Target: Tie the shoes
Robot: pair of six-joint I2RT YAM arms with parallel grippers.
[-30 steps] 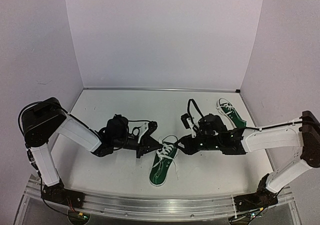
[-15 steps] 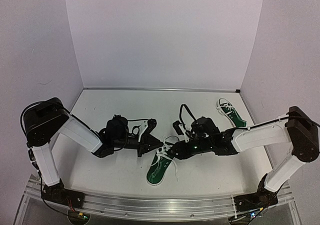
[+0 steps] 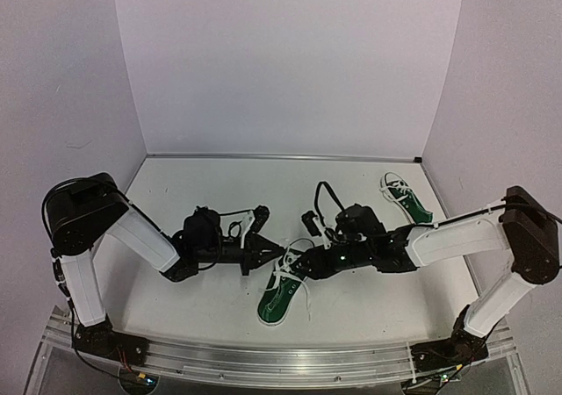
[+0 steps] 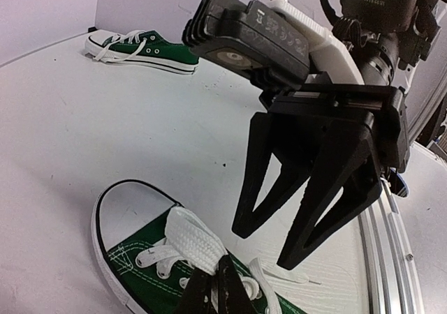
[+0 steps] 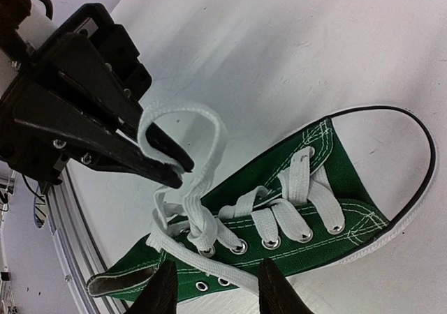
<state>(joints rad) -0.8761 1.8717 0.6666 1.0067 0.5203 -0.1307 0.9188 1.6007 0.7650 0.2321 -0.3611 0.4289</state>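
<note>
Two left fingers tight on lace

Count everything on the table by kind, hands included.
Green sneakers: 2, the near sneaker and the far sneaker
Hands: 2, the left hand shut on the near sneaker's lace loop, the right hand open
Total: 4

Left end effector and right end effector crowd the near shoe
</note>
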